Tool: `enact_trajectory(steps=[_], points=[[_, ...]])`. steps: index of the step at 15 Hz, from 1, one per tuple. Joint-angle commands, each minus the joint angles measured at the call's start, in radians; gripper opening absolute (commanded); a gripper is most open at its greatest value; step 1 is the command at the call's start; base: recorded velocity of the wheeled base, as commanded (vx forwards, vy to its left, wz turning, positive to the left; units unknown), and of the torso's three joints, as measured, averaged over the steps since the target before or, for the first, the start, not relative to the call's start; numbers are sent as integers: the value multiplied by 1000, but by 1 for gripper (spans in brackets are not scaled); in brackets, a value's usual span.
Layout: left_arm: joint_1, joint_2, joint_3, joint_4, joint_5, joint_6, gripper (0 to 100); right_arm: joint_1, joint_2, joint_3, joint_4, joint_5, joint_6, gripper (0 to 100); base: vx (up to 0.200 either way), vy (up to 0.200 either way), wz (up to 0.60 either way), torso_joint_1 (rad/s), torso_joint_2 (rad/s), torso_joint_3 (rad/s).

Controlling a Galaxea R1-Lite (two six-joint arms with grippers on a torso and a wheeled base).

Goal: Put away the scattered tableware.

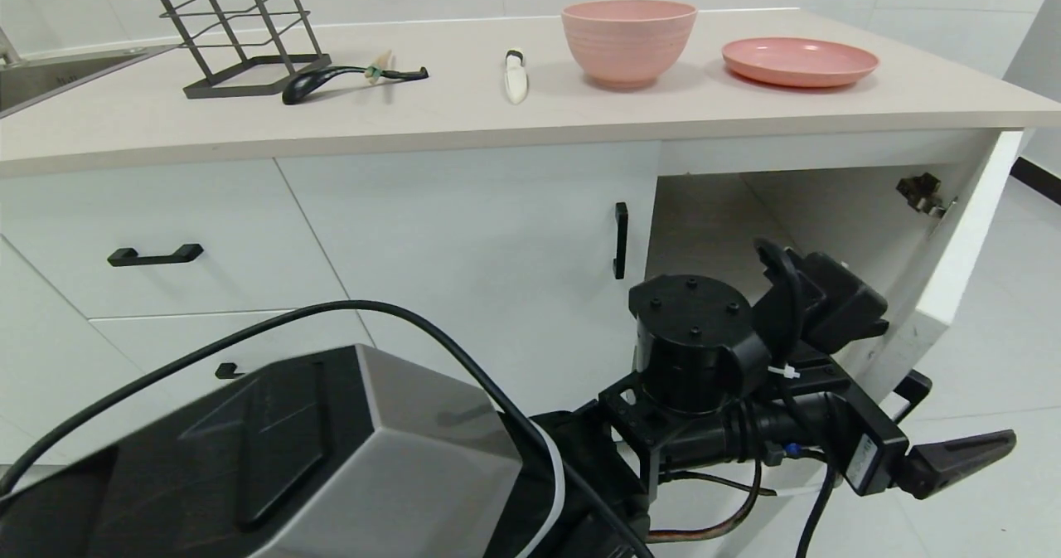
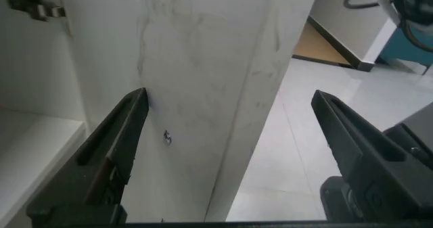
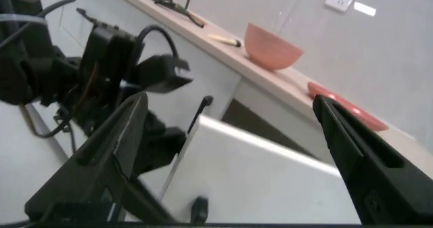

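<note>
Bowl point(image 1: 628, 40) and plate point(image 1: 799, 60) sit side by side on the counter point(image 1: 497, 123). We judge them light, stiff and smooth, best pinched at the rim. Left gripper point(image 2: 230, 99) and right gripper point(image 3: 230, 103) both have fingers spread wide, holding nothing.

Matt bowl point(image 1: 628, 40), plate point(image 1: 799, 60), likely plastic; wire rack point(image 1: 249, 86) metal; countertop point(image 1: 464, 118) smooth.

1 pink bowl point(image 1: 628, 42), 1 pink plate point(image 1: 800, 61), 1 white utensil point(image 1: 515, 77), 1 blk spoon point(image 1: 331, 80), 1 wire rack point(image 1: 236, 31).
</note>
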Motion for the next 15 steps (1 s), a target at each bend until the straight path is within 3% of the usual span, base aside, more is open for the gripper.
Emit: enact_trajectory(steps=[1, 7, 12, 13, 15], points=[[-20, 22, -6, 1, 0, 0, 100, -3, -34, -14, 1, -1, -1, 100, 0, 0, 0, 0, 0, 0], [-66, 61, -19, -22, 1, -5, 100, -44, -69, -48, 3, -1, -5, 100, 0, 0, 0, 0, 0, 0], [-135, 153, -148, -38, 37, -46, 100, -46, -98, -69, 3, -1, -5, 100, 0, 0, 0, 0, 0, 0], [-162, 193, -207, -68, 38, -63, 100, -56, -117, -91, 3, -1, -7, 100, 0, 0, 0, 0, 0, 0], [-214, 237, -236, -126, 40, -76, 100, -70, -141, -121, 3, -1, -8, 100, 0, 0, 0, 0, 0, 0]])
